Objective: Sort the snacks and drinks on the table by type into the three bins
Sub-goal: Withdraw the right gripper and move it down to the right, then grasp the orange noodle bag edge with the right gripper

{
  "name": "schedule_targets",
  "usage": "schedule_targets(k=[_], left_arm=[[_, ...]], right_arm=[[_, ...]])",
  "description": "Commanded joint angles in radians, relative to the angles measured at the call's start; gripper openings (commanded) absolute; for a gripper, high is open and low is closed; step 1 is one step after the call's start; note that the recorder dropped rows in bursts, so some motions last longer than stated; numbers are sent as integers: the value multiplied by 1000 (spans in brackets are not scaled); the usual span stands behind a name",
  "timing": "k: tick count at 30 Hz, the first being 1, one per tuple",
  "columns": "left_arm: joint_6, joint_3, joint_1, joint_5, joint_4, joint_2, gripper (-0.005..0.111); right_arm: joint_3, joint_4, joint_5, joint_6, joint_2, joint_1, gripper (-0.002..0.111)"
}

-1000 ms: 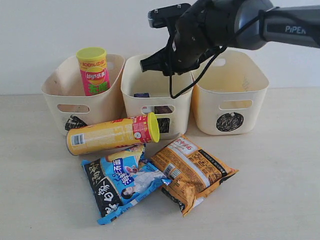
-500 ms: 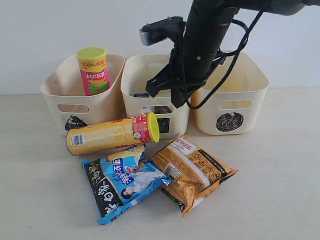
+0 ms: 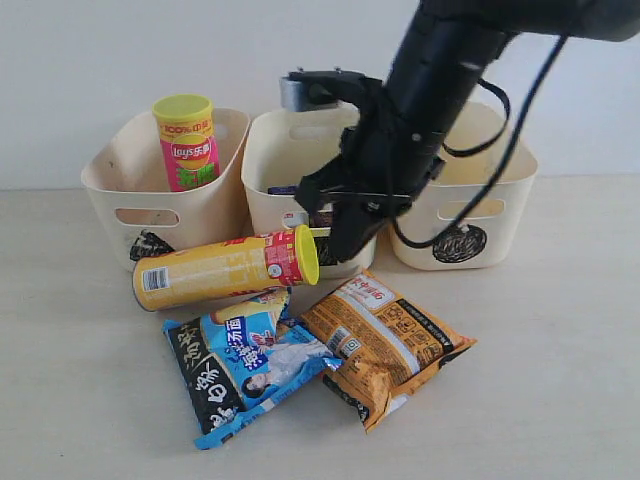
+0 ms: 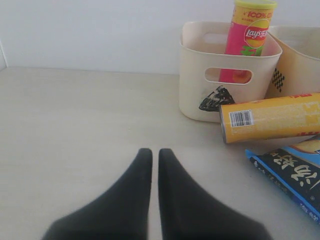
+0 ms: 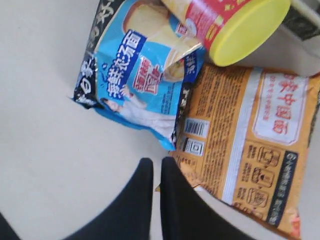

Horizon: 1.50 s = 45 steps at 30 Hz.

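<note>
My right gripper [image 3: 345,245] hangs shut and empty in front of the middle bin [image 3: 268,160], just above the orange-brown bag [image 3: 385,340]; in the right wrist view its tips [image 5: 156,165] hover at that bag's [image 5: 250,145] corner. The blue-black-white bag [image 3: 245,365] lies beside it. The yellow tube [image 3: 225,268] lies on its side on the table [image 3: 80,400]. The pink-green tube [image 3: 187,145] stands in the left bin [image 3: 120,190]. A dark carton corner [image 3: 283,189] shows in the middle bin. My left gripper [image 4: 155,155] is shut over bare table.
The right bin [image 3: 480,200] stands behind my right arm, its inside only partly visible. The three bins line the back against a white wall. Bare table [image 4: 75,125] stretches around the left gripper, away from the left bin [image 4: 200,90].
The right arm has swung down from above the middle bin to just over the orange-brown bag. Tubes, bags and bins have not moved.
</note>
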Motion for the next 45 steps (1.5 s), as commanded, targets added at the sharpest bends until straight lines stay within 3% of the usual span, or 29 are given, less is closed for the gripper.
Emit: schedule_targets(k=[1, 9, 18, 22, 27, 29, 40, 45], left_arm=[[-4, 4, 0, -5, 1, -2, 4], [-4, 4, 0, -9, 1, -2, 4], [-4, 4, 0, -9, 1, -2, 4], [-4, 4, 0, -9, 1, -2, 4], [-4, 4, 0, -9, 1, -2, 4], [-4, 4, 0, -8, 1, -2, 4], [-4, 4, 0, -4, 1, -2, 4], [-4, 4, 0, -4, 1, -2, 4]], right_arm=[[191, 188, 5, -147, -69, -145, 0], [393, 374, -26, -264, -81, -368, 0], [460, 493, 2, -350, 13, -542, 1], [460, 508, 2, -353, 81, -558, 20], [460, 508, -23, -367, 159, -558, 76], [460, 508, -28, -374, 187, -558, 92], [460, 682, -32, -454, 282, -554, 94], [460, 690, -80, -460, 287, -505, 94]])
